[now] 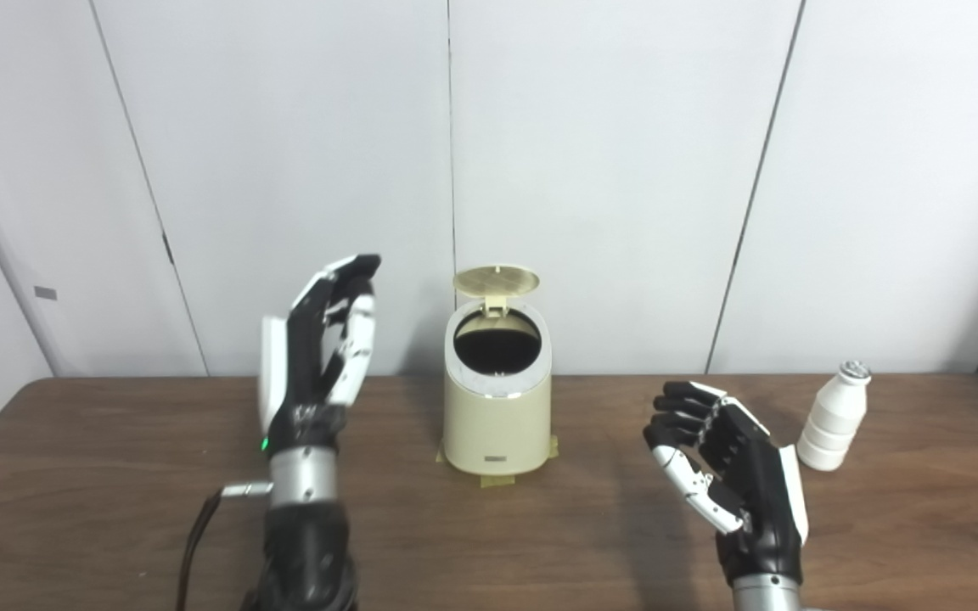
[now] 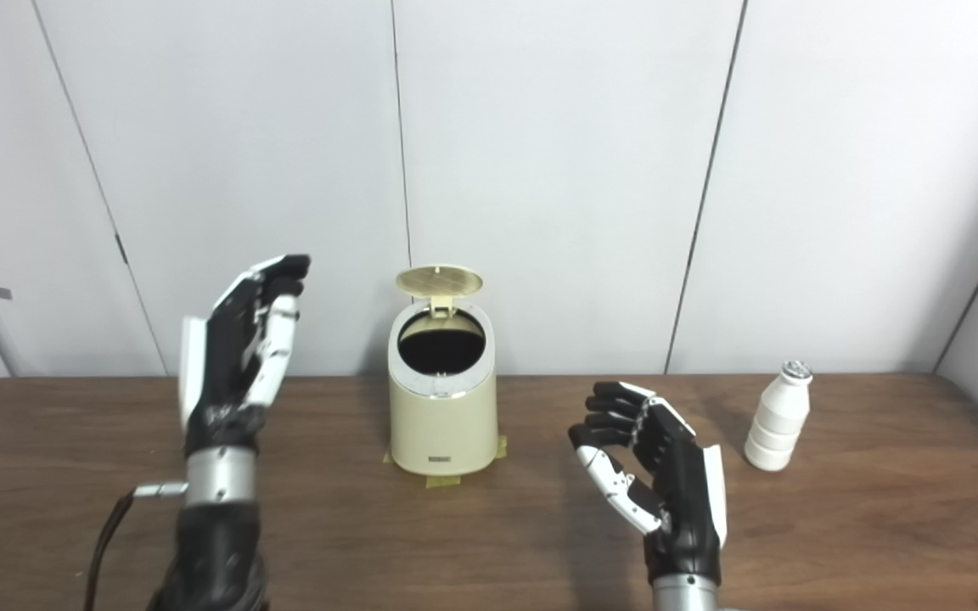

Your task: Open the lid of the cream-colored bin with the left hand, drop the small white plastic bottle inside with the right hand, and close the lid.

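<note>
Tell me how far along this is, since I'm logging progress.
Done: the lid stands open on the bin. In hand: nothing; the left hand is raised beside the bin, open, and the right hand is open, short of the bottle. Left: grasp the bottle, which stands on the table, drop it in, close the lid.

Bin [image 1: 497, 407] is standing on surface [image 1: 115, 475] betw. both hands, lid [image 1: 496, 281] tipping up at its rear. Left hand [image 1: 323, 356] is hovering just left of bin, not touching. Right hand [image 1: 731, 467] is sitting fwd-right of bin. Bottle [image 1: 834, 417] is standing upright just right of right hand, slightly behind it, apart.
</note>
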